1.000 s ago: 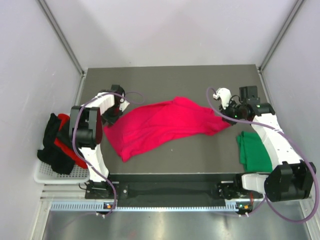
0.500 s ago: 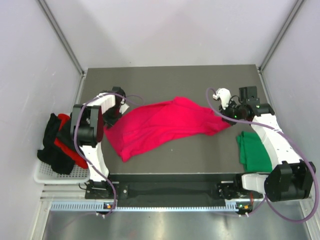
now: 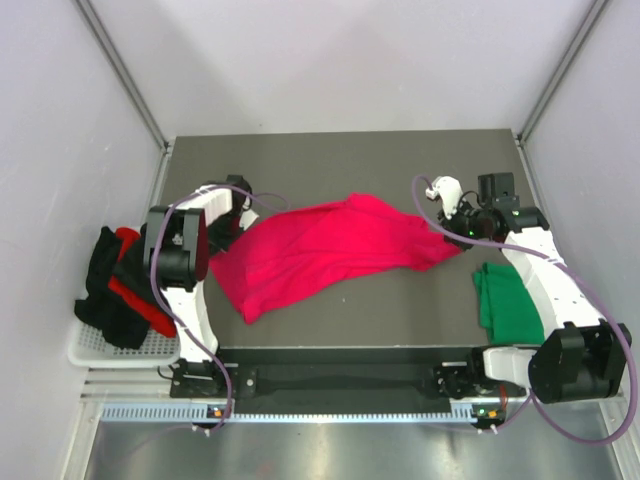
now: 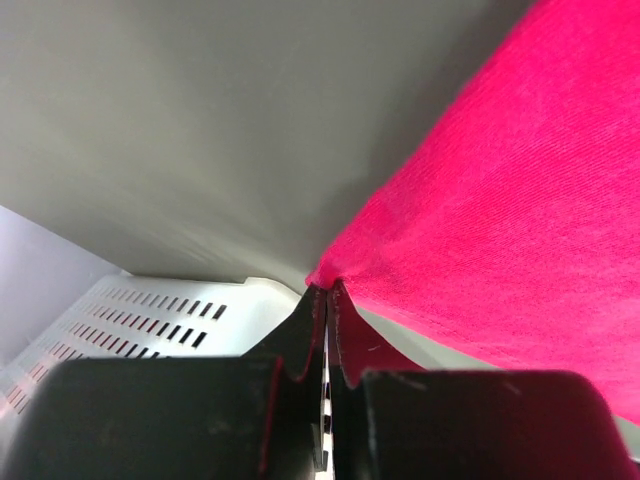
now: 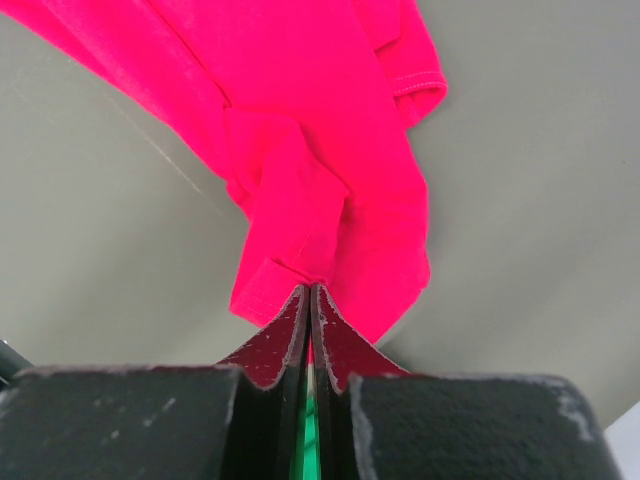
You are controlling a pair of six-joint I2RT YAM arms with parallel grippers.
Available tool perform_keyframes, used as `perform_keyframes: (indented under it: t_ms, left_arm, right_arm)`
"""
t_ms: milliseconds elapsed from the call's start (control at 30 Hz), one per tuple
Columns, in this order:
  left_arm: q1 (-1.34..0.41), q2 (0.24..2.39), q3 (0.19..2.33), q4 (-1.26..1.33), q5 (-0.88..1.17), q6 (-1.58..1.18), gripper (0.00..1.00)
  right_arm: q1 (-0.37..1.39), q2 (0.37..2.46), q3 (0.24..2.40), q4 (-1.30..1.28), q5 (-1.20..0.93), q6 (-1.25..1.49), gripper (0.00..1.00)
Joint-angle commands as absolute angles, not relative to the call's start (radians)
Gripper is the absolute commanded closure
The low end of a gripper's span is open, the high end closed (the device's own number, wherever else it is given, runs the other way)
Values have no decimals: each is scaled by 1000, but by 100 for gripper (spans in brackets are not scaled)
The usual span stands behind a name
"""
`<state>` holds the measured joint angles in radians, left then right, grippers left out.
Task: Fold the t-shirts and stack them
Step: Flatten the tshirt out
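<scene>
The crimson-pink t-shirt [image 3: 320,250] lies stretched and rumpled across the middle of the dark table. My left gripper [image 3: 222,240] is shut on its left edge; in the left wrist view the pinched cloth [image 4: 480,220] fans out from the closed fingertips [image 4: 327,290]. My right gripper [image 3: 452,232] is shut on the shirt's right end, and the cloth [image 5: 320,200] bunches at its closed tips [image 5: 309,288]. A folded dark green t-shirt [image 3: 508,300] lies at the right of the table, beside the right arm. Black and red t-shirts [image 3: 120,285] sit heaped at the far left.
A white slotted basket [image 3: 95,345] holds the black and red heap off the table's left edge; it also shows in the left wrist view [image 4: 150,315]. Pale walls enclose the table [image 3: 340,160] on three sides.
Nothing much has moved; the left arm's elbow shifted slightly, and the left gripper has just closed on the pink shirt, while the right stays shut on it.
</scene>
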<state>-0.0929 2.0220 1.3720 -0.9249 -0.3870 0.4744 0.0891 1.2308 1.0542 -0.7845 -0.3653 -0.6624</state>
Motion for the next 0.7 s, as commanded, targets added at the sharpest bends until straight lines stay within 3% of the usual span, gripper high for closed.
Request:
perform_keyframes:
  t_ms: [0,233,667]
  left_arm:
    - [-87,2029,1411,-954,-370,472,100]
    - [-109,1961,1469,-988,-313,451,100]
    - [-181,1706,1750,-1069,-230,385,100]
  right_arm:
    - [87,1218,1081,-756,-376,-675,100]
    - [69,1198,1135,-752,-322,-664,100]
    - [-103,1313,1597,-695,-275,-397,100]
